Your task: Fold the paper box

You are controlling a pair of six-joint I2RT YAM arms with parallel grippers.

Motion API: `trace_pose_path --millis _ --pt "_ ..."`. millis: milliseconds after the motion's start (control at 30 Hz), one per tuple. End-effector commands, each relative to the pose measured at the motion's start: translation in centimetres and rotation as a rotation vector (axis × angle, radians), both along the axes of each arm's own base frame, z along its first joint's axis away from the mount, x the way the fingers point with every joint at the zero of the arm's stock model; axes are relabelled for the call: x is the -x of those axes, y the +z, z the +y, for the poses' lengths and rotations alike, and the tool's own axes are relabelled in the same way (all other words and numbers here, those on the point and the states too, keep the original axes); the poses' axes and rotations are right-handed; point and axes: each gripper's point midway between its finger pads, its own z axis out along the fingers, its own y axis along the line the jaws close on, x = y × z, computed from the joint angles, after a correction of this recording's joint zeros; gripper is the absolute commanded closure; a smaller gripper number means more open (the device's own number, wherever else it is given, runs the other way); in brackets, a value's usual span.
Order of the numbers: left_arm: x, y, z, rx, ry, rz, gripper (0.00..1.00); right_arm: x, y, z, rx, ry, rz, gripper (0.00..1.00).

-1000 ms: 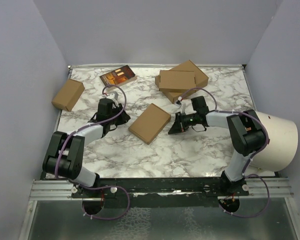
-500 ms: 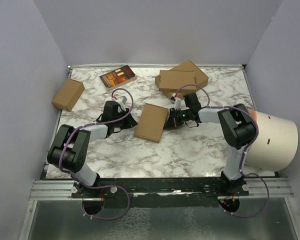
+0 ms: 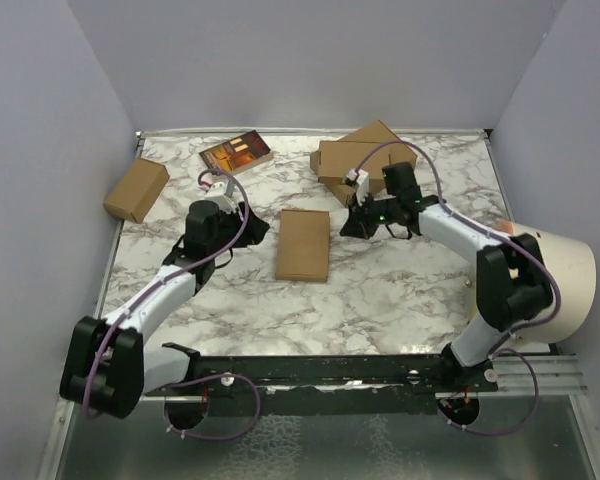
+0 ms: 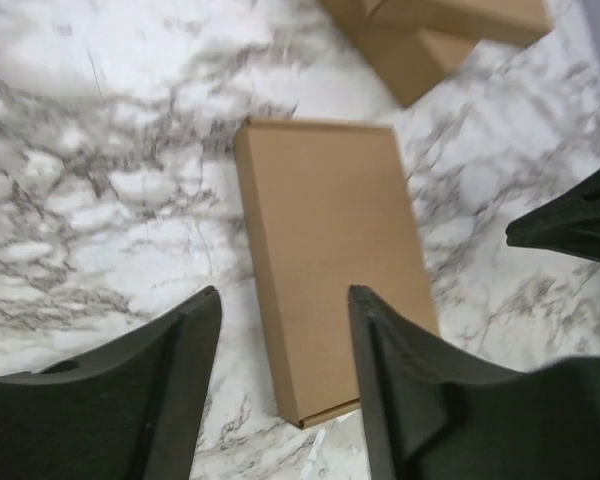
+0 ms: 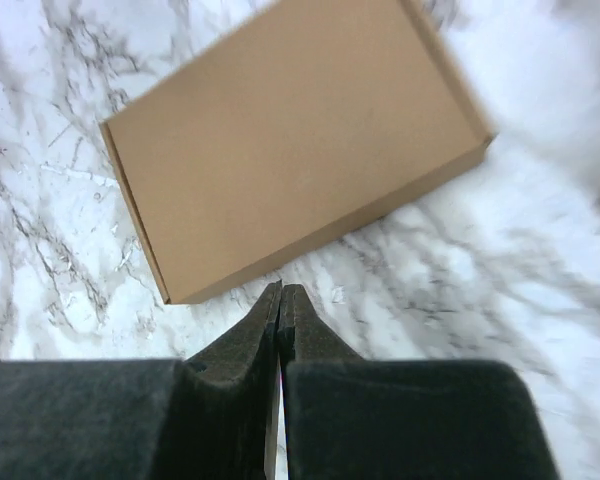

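The paper box (image 3: pixel 303 245) lies flat and closed on the marble table, a thin brown rectangle with its long side running away from the arms. My left gripper (image 3: pixel 242 228) hovers just left of it, open, with nothing between its fingers. In the left wrist view the box (image 4: pixel 330 250) shows below and beyond the spread fingertips (image 4: pixel 208 300) of the left gripper (image 4: pixel 285 292). My right gripper (image 3: pixel 352 225) sits off the box's far right corner, shut and empty. The right wrist view has the box (image 5: pixel 290 140) just past the right gripper (image 5: pixel 281 288), not touching.
Two ready-folded brown boxes (image 3: pixel 365 160) are stacked at the back right, close behind the right gripper. A small thicker carton (image 3: pixel 136 189) rests at the left edge. A dark printed card (image 3: pixel 236 153) lies at the back. A white cylinder (image 3: pixel 550 280) stands at the right.
The box has turned from a slant to square with the table. Both grippers have drawn back from its edges, and the left gripper has opened wider.
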Motion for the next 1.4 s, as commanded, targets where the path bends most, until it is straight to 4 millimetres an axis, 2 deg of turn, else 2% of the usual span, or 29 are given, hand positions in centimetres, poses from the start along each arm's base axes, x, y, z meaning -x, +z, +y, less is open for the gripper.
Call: trace_pose_path --millis 0,100,167,333,400,433,500,567,733,800,900,1033,1233,1367 --pt "-1.0 7.1 1.2 0.031 0.064 -0.235 0.35 -1.1 8.3 -1.7 0.027 0.077 -0.341 0.99" --pt "-0.8 11.4 1.3 0.059 0.057 -0.342 0.11 -1.7 13.0 -3.1 0.050 0.064 -0.480 0.89" --pt "-0.5 14.1 1.4 0.074 0.050 -0.398 0.01 -2.2 17.4 -3.9 0.044 0.048 -0.566 0.74" --pt "0.1 19.9 0.8 0.093 -0.003 -0.487 0.01 -1.9 26.3 -5.3 -0.016 -0.002 -0.726 0.30" --pt "0.4 22.4 0.7 0.093 -0.017 -0.517 0.01 -1.7 29.2 -5.9 -0.030 -0.057 -0.793 0.06" --pt "0.5 23.5 0.8 0.091 -0.019 -0.529 0.01 -1.4 30.6 -6.3 -0.037 -0.087 -0.820 0.01" --pt "0.8 25.8 1.0 0.075 -0.027 -0.563 0.01 -1.4 32.4 -7.0 -0.029 -0.135 -0.847 0.00" --pt "1.2 28.6 1.1 0.067 -0.034 -0.604 0.01 -2.0 33.9 -8.3 -0.018 -0.254 -0.843 0.00" --pt "2.3 32.6 0.8 0.059 -0.083 -0.662 0.01 -1.0 37.5 -10.8 -0.060 -0.459 -0.851 0.00" --pt "2.7 33.7 0.5 0.072 -0.105 -0.681 0.01 -0.1 38.5 -11.2 -0.063 -0.463 -0.869 0.00" --pt "3.0 34.7 0.0 0.096 -0.131 -0.687 0.01 1.4 39.8 -11.4 -0.055 -0.424 -0.905 0.00" --pt "3.5 35.5 -0.3 0.122 -0.148 -0.691 0.01 2.1 40.9 -11.3 -0.098 -0.428 -0.904 0.00" --pt "2.9 35.3 -0.6 0.119 -0.155 -0.684 0.01 2.1 43.2 -13.1 -0.211 -0.644 -0.858 0.00" --pt "2.8 35.1 -1.1 0.134 -0.181 -0.679 0.01 2.6 43.4 -13.4 -0.221 -0.662 -0.856 0.00"
